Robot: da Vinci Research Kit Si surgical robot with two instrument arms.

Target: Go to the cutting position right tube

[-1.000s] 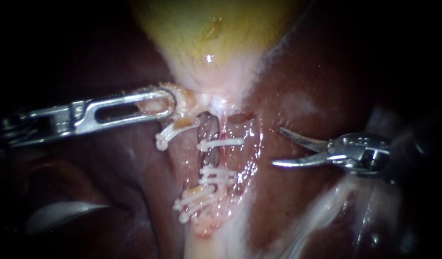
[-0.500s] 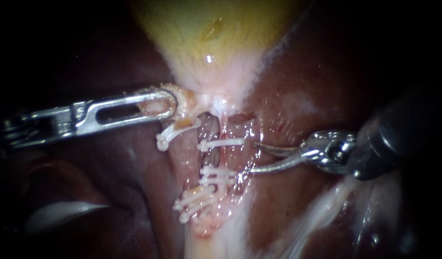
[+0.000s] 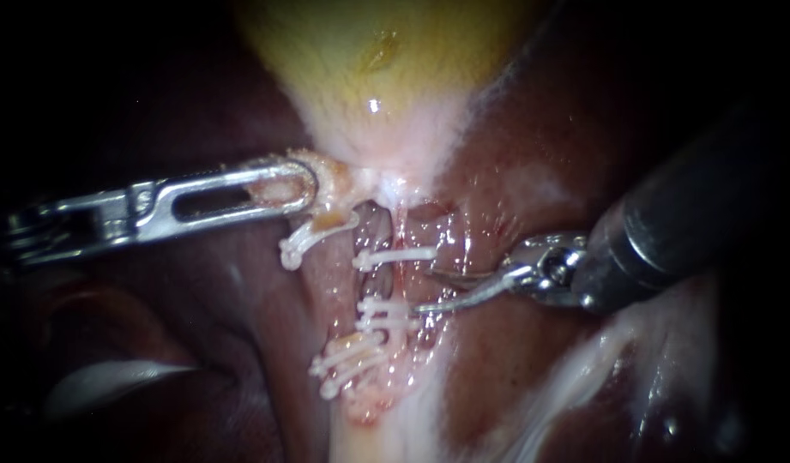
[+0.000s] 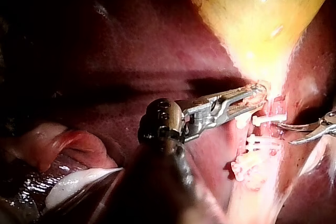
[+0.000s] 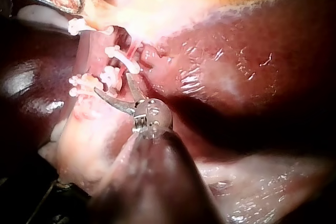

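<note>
Black surround at edges, light pooled centrally, wet glints on liver (image 3: 515,369)

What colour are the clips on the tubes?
The clips are white; the endoscope view shows them best.

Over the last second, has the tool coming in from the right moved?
Yes. The right instrument moved left, its open jaws now reaching the white clips.

The left instrument (image 3: 302,183) is held nearly level, its shaft entering from the left, with its slotted jaws clamped on a fold of tissue (image 3: 330,182). The right instrument (image 3: 424,290) is angled down from the upper right, and a gap is seen between its thin curved blades.
</note>
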